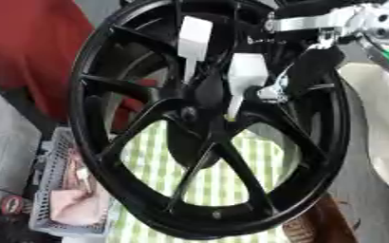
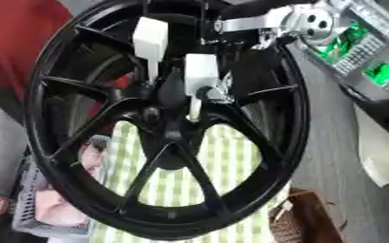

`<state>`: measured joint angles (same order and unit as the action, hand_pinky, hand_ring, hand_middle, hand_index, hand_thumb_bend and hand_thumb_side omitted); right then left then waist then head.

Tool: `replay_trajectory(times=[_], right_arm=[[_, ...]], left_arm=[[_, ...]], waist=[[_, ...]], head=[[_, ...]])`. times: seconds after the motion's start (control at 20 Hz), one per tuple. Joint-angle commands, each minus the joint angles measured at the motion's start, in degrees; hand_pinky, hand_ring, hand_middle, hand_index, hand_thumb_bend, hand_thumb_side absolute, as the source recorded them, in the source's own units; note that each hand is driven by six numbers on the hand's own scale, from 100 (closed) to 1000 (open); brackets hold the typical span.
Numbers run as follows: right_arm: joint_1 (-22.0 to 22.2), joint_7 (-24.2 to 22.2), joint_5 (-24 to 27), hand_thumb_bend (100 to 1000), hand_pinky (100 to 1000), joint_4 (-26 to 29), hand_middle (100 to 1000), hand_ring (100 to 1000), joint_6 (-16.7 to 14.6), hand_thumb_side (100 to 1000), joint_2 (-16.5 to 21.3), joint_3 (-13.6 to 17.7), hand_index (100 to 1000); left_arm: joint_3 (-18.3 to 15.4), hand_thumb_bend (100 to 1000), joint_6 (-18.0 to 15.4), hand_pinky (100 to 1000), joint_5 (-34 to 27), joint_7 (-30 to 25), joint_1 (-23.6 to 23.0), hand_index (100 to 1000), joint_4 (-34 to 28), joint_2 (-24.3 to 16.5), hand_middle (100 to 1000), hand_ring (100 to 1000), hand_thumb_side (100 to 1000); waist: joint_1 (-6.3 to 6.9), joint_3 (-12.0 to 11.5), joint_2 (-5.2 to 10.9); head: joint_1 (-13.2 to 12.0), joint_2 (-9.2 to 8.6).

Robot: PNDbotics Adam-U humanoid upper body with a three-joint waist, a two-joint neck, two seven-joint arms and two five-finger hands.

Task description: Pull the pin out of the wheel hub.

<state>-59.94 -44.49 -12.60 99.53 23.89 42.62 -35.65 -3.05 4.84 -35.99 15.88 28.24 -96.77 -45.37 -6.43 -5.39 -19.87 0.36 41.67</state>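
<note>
A large black spoked wheel [image 1: 131, 156] stands upright and fills both views. Its hub [image 1: 189, 114] sits a little above the middle. My right arm [image 1: 314, 21], black with silver joints, reaches in from the upper right, and my right hand [image 1: 210, 90] lies above and to the right of the hub. Two white blocks [image 1: 247, 71] stand above the hub, each with a thin pale stem running down towards it. The hub's centre is in view. My left hand shows in neither view.
Behind the wheel lies a green-and-white checked cloth [image 1: 256, 156]. A grey basket [image 1: 57, 190] with pinkish things stands at the lower left and a wicker basket [image 2: 289, 218] at the lower right. A red shape [image 1: 32, 47] fills the upper left, and a white cloth [image 1: 384, 123] hangs on the right.
</note>
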Motion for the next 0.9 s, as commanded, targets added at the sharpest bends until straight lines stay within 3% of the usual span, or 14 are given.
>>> replay_trajectory(times=[0.05,0.3,0.45,0.9], right_arm=[[-1.10,-0.29,1.98,100,681,1.06,499,661,1.39,363,0.69,0.93,633],[-1.42,-0.58,4.34,100,675,2.85,466,639,1.76,377,1.17,1.31,594],[-1.55,-1.02,5.46,100,665,4.35,450,622,2.10,337,1.71,2.01,573],[-1.90,-1.34,10.01,100,660,11.48,420,608,2.90,308,4.37,6.83,536]], left_arm=[[-0.52,270,0.07,800,-0.07,0.08,0.55,763,-0.41,-1.24,569,704,472],[-0.59,269,0.10,801,-0.05,0.17,0.53,763,-0.33,-1.35,569,705,472],[-0.68,268,0.10,802,-0.10,0.35,0.45,763,-0.31,-1.40,569,702,473],[-0.96,267,-0.05,802,-0.32,0.64,0.09,763,-0.28,-1.48,569,700,473]], waist=[[0.63,0.03,0.99],[0.70,0.22,1.16],[0.74,0.34,1.26],[0.82,0.77,1.46]], head=[[-0.11,-0.12],[-0.13,-0.06],[-0.11,-0.10],[-0.29,-0.17]])
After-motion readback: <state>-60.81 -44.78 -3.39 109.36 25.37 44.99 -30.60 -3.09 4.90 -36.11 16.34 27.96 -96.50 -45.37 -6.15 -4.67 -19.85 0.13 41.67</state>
